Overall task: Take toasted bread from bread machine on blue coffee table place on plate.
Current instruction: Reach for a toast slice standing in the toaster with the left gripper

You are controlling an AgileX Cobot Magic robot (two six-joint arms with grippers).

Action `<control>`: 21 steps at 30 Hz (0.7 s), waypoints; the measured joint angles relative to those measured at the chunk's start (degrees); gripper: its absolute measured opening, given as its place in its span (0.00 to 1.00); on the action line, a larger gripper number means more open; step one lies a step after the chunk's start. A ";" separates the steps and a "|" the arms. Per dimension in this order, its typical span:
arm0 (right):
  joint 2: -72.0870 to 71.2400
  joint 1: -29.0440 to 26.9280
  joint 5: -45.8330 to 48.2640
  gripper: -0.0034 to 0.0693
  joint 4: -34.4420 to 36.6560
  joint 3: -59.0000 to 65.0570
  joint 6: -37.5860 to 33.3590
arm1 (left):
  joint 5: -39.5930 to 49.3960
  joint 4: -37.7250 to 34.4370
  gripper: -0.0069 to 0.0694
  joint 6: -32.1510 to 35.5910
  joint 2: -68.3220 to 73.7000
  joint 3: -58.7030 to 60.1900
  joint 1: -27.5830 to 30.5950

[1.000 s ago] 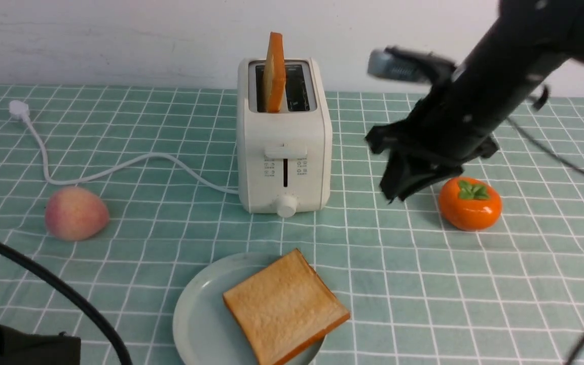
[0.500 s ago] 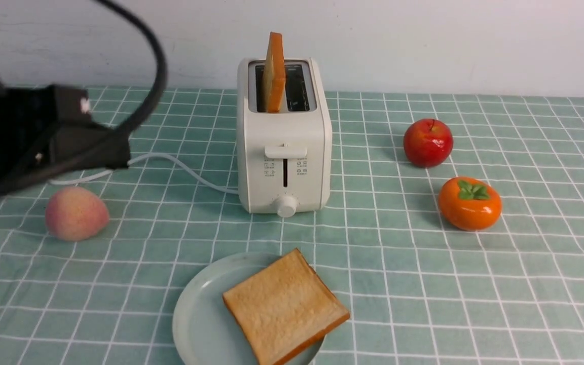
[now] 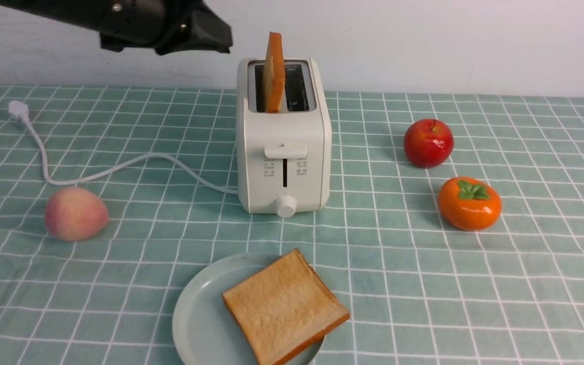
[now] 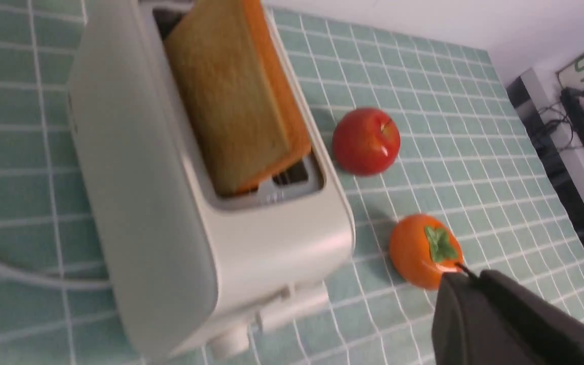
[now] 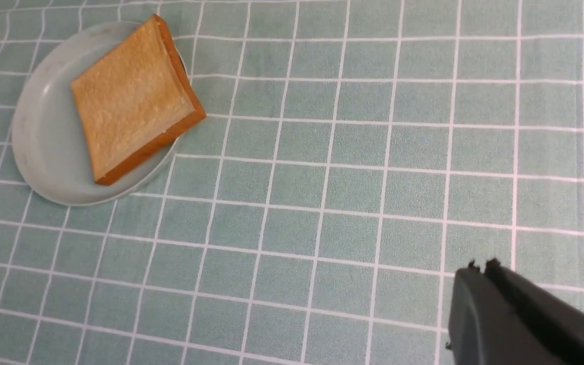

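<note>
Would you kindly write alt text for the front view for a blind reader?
A cream bread machine holds one upright toast slice in its left slot, while a second slice lies flat on a pale plate in front. The left pincer hovers above-left; peach, apple and persimmon sit nearby.

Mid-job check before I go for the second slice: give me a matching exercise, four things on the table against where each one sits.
Things:
1. peach
2. apple
3. persimmon
4. flat toast slice

Places:
A. on the plate
B. right of the toaster, farther back
C. left of the toaster
D. right of the toaster, nearer the robot

Pairs: 1-C, 2-B, 3-D, 4-A
</note>
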 joint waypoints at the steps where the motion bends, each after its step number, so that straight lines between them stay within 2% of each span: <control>1: 0.00 0.00 -0.05 0.04 0.00 0.12 0.02 | -2.16 0.11 0.22 0.40 3.29 -2.26 -0.98; 4: 0.00 0.00 -0.05 0.04 0.00 0.19 0.02 | -7.48 0.17 0.41 2.28 9.21 -6.48 -2.86; 5: 0.00 0.00 -0.05 0.04 0.00 0.19 0.02 | -7.48 0.17 0.43 2.28 9.60 -6.48 -2.95; 7: 0.00 0.00 -0.05 0.04 -0.05 0.19 0.02 | -11.84 0.17 0.62 4.87 14.44 -8.67 -3.97; 8: 0.00 0.00 -0.05 0.04 -0.05 0.19 0.02 | -12.10 0.17 0.64 4.87 14.44 -8.76 -3.99; 9: 0.00 0.00 0.06 0.05 -0.05 0.19 0.02 | -14.12 0.11 0.72 6.54 16.94 -9.09 -4.22; 12: 0.00 0.00 0.49 0.05 -0.05 0.24 0.02 | -17.64 0.17 0.83 7.98 20.37 -9.22 -4.22; 16: 0.00 0.00 0.79 0.05 -0.05 0.24 0.02 | -20.05 0.00 0.84 8.28 22.80 -9.22 -4.22; 21: 0.00 0.00 0.85 0.05 -0.05 0.24 0.02 | -21.37 -0.65 0.67 8.23 23.74 -9.41 -4.34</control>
